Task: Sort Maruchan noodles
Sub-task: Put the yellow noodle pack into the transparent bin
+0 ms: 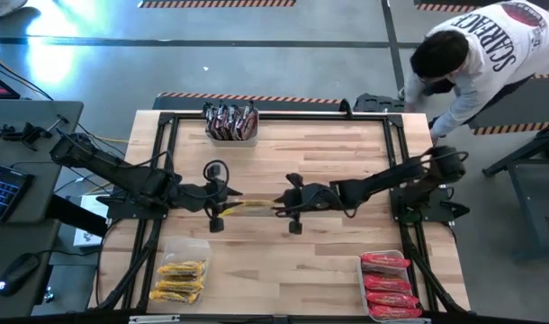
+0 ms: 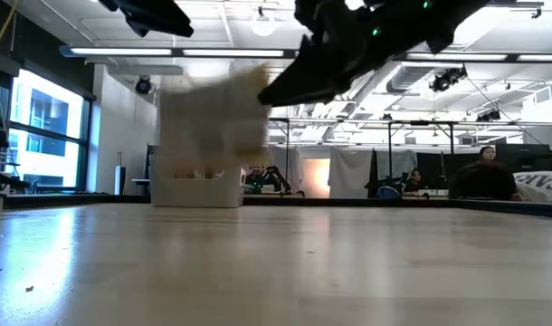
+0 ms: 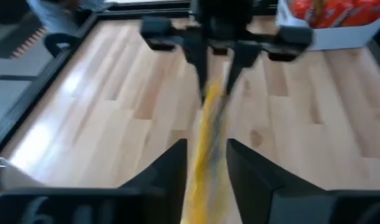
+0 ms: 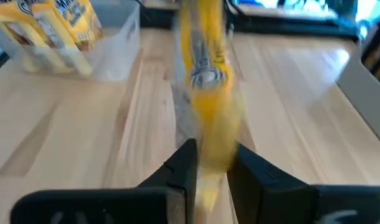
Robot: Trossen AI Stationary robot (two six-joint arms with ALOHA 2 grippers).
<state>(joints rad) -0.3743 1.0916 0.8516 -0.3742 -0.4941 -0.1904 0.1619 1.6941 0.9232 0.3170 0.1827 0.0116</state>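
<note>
Midair, table centre: crinkly yellow plastic ramen packet [image 1: 247, 206], stretched betw. both grippers.
Right gripper [image 1: 279, 206]: fingers [image 4: 185, 163] pinch packet end.
Left gripper [image 1: 228, 203]: fingers [image 3: 171, 168] flank other end; grip unclear.

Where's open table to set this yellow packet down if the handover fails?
Bare wood lies between the yellow bin and the red bin, and also between the dark-packet bin and the arms. The centre is crowded: both end effectors, left and right, meet on the yellow packet.
</note>
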